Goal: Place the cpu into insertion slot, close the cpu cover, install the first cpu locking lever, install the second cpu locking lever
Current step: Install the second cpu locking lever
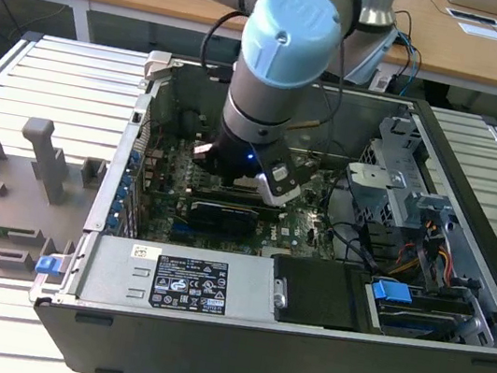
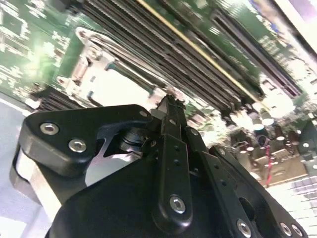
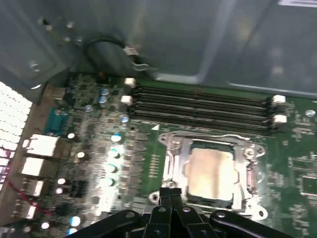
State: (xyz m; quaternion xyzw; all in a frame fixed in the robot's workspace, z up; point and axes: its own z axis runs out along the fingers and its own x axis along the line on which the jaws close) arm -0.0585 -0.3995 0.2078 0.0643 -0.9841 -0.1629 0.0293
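Exterior view: an open computer case (image 1: 299,346) lies on a ribbed metal worktop (image 1: 48,79). The robot arm (image 1: 281,69) reaches down into the case over the green motherboard (image 1: 305,219), and its lower end hides the claw. A grey fixture plate (image 1: 1,195) with upright blocks lies on the worktop at the exterior view's left, just beside the case. A labelled power supply (image 1: 186,281) sits along the near wall of the case, with a blue-tabbed drive bay (image 1: 401,301) toward the exterior view's right.

Second wrist view: the claw (image 2: 170,105) shows as black linkages whose fingertips meet at a point with no gap between them and nothing held. Beyond the tips lies the cpu (image 2: 119,89), pale and seated in the insertion slot, with the cpu cover (image 2: 89,62) framing it. Long black memory slots (image 2: 198,54) run past it.

First wrist view: the claw (image 3: 172,191) is drawn together, tips touching, empty, and sits just beside the near edge of the socket. The cpu (image 3: 210,171) lies flat inside the insertion slot (image 3: 184,171), its dull metal top showing through the window of the cpu cover (image 3: 250,171), which lies down around it. The memory slots (image 3: 203,106) run alongside the far edge of the socket. Whether either locking lever is latched cannot be told.
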